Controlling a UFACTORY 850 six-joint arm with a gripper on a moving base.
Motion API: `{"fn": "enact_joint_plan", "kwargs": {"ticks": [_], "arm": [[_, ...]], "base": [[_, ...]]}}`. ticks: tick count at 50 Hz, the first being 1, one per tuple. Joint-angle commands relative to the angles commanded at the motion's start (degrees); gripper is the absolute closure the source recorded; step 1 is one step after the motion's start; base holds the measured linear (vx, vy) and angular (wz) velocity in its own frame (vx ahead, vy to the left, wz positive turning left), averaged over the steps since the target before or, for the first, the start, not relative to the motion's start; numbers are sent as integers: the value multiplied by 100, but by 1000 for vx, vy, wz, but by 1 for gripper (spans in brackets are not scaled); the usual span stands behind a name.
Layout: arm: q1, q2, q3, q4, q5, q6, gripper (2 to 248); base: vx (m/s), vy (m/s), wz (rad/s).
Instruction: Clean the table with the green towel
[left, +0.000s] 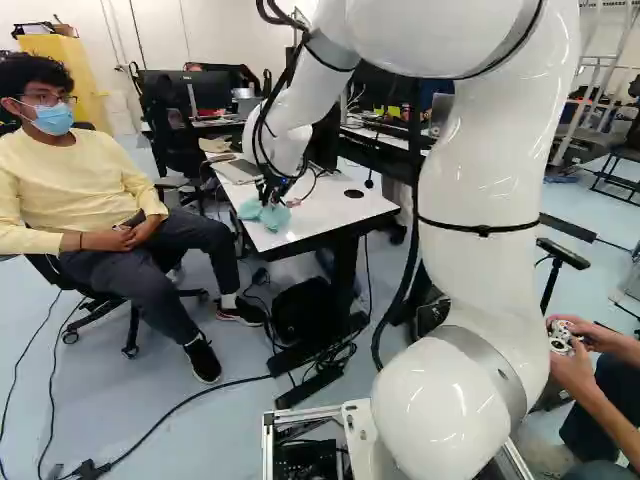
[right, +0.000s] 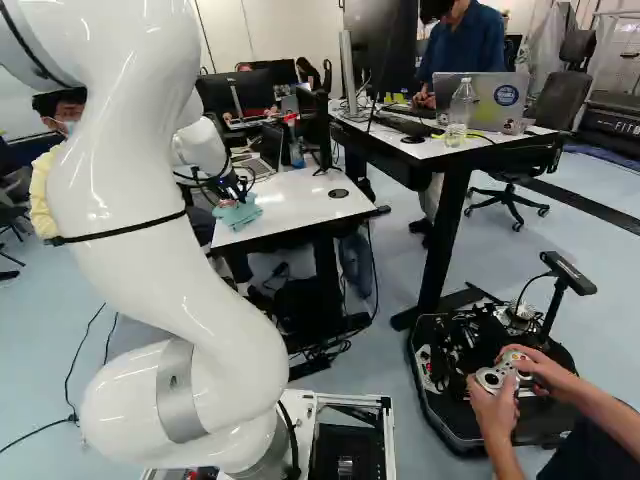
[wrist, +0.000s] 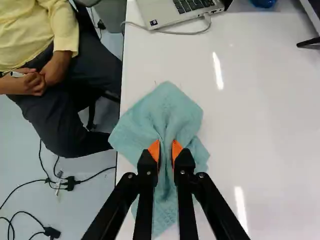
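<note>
At the left base view's middle, my gripper (left: 272, 188) is lowered over the white table (left: 350, 206), on the green towel (left: 268, 214). The wrist view shows the gripper (wrist: 166, 152) shut on a bunched fold of the towel (wrist: 172, 112), an orange pad on each side of the fold. The cloth spreads out around and ahead of the fingers on the white tabletop (wrist: 260, 110), and one side of it reaches the table's edge. In the right base view the towel (right: 238, 213) lies near the table's left corner. Faint small marks show just beyond the towel.
A laptop (wrist: 180, 9) with a cable (wrist: 185, 33) lies ahead of the towel. A seated person in a yellow top is close beside the table edge. A taller desk (right: 450, 145) with a laptop and bottle stands to the right. Hands hold a controller (right: 506, 371) beside the base.
</note>
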Motion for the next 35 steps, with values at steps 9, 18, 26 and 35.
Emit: {"fn": "enact_joint_plan", "kwargs": {"ticks": [9,18,26,35], "arm": [[0,-54,-12,0,0,0,199],[0,-59,-13,0,0,0,199],[0,-59,-13,0,0,0,199],[0,-59,-13,0,-34,0,199]], "base": [[0,0,0],[0,0,0],[0,0,0],[0,0,0]]}}
